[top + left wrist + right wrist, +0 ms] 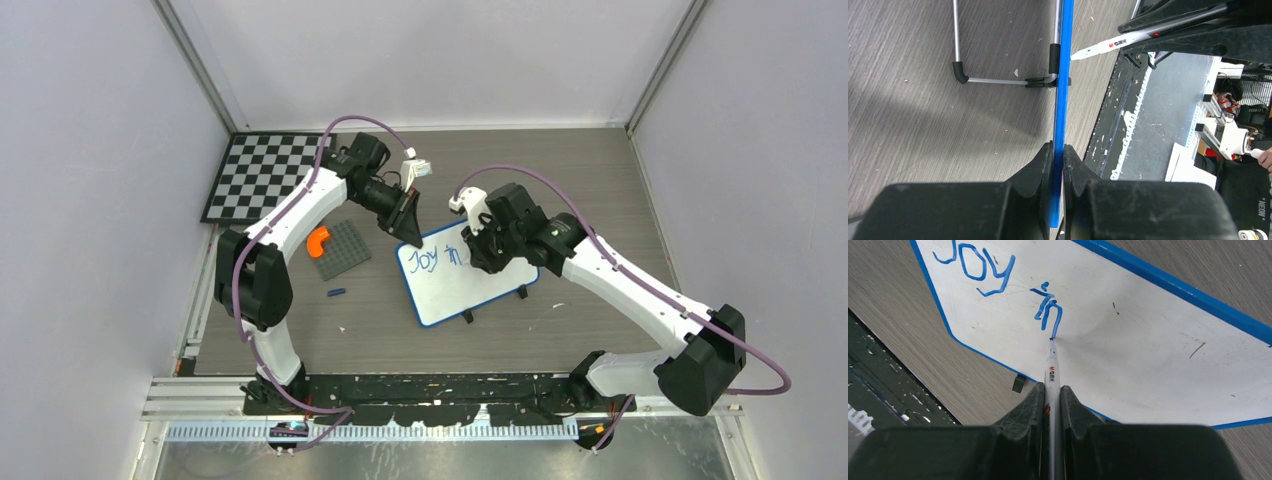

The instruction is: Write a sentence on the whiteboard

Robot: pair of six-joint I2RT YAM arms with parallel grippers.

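The whiteboard (462,285) with its blue frame lies tilted at the table's middle. My left gripper (408,233) is shut on the frame's far left corner; the left wrist view shows the blue edge (1064,90) pinched between the black fingers. My right gripper (487,250) is shut on a white marker (1052,372), whose tip touches the board at the end of the "n". The sentence (998,282) reads "Joy in" in blue, on one line near the board's top left.
A grey studded plate (343,248) with an orange piece (317,240) lies left of the board. A small blue cap (336,293) rests below it. A checkerboard (262,176) sits at the far left corner. Walls enclose three sides.
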